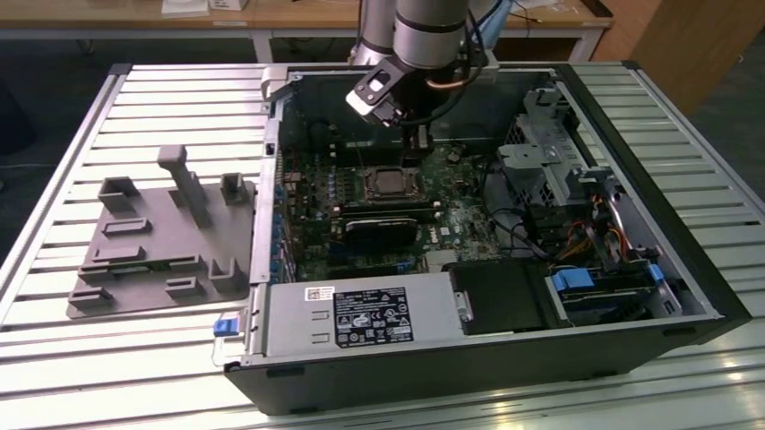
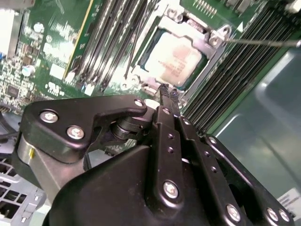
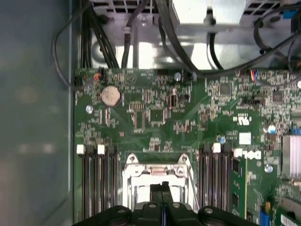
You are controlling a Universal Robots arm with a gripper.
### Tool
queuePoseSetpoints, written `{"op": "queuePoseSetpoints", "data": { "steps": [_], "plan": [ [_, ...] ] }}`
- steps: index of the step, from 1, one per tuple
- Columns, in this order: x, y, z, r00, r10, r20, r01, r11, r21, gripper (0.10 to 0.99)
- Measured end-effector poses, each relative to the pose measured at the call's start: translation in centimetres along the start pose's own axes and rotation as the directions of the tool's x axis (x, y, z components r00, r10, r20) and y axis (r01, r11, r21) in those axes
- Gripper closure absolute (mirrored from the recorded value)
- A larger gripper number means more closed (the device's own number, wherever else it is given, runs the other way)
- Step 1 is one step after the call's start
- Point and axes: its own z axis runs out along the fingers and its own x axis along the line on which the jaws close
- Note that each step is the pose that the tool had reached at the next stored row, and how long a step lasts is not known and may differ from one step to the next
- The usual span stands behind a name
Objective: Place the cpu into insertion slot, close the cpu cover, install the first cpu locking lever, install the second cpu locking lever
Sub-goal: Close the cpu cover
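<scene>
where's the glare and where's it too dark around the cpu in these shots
Exterior view: the table slats are brightly lit, while the cpu sits in shade inside the case. Second wrist view: the cpu's metal top carries a pale pinkish sheen, and the black claw looms dark in the foreground. First wrist view: the case's wall shows hazy reflections; the board is evenly lit.

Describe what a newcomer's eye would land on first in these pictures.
The robot arm reaching into the open computer case dominates the exterior view. In the second wrist view, its shut gripper hangs at the edge of the silver cpu, which is framed by the cpu cover.
</scene>
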Motion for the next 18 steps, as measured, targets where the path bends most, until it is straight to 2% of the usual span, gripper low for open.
{"op": "queuePoseSetpoints", "data": {
  "steps": [6,10,16,18],
  "plan": [
    [-0.02,-1.43,0.24,1.0000,-0.002,-0.0003,0.002,0.9999,-0.014,0.984],
    [-0.03,-2.13,0.32,1.0000,-0.002,-0.0004,0.002,0.9998,-0.021,0.984],
    [-0.03,-2.26,0.33,1.0000,-0.004,-0.0004,0.004,0.9997,-0.023,0.984],
    [-0.03,-2.26,0.33,0.9996,-0.029,-0.0003,0.029,0.9993,-0.023,0.984]
  ]
}}
